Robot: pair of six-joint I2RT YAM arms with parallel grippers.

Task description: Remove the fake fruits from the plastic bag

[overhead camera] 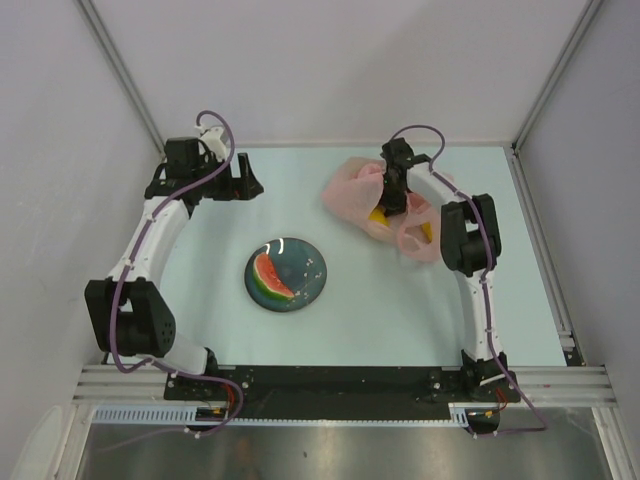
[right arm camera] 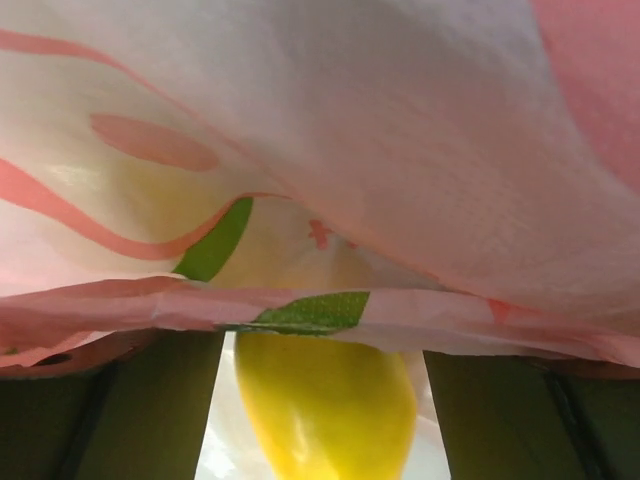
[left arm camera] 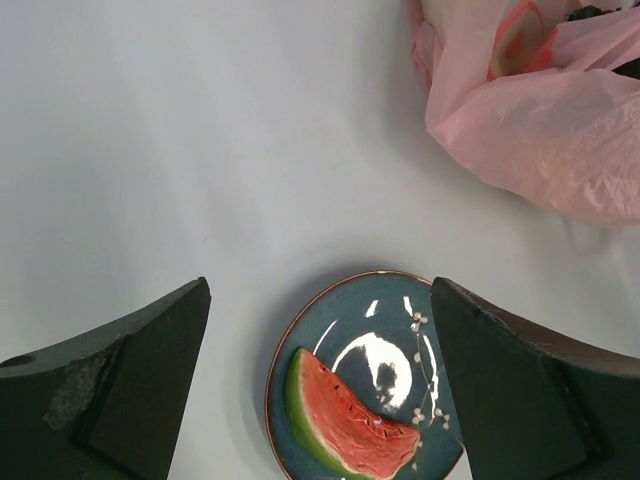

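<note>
We see the left pincer [left arm camera: 320, 300] wide open and empty over the surface [left arm camera: 200, 150], near the blue plate [left arm camera: 345, 320] that holds the watermelon slice [left arm camera: 350, 435]. The right pincer [overhead camera: 391, 200] is down in the pink bag [overhead camera: 345, 190] at the far right. Its jaws stand apart on either side of a yellow fruit [right arm camera: 330, 410], with a gap on each side. Bag film drapes over its fingers [right arm camera: 110, 415].

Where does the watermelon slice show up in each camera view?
Top external: watermelon slice on the blue plate, centre-left.
Left wrist: watermelon slice bottom centre, on the blue plate.
Right wrist: not in it.
Shared landmark: the pink plastic bag, seen in all three views.
</note>
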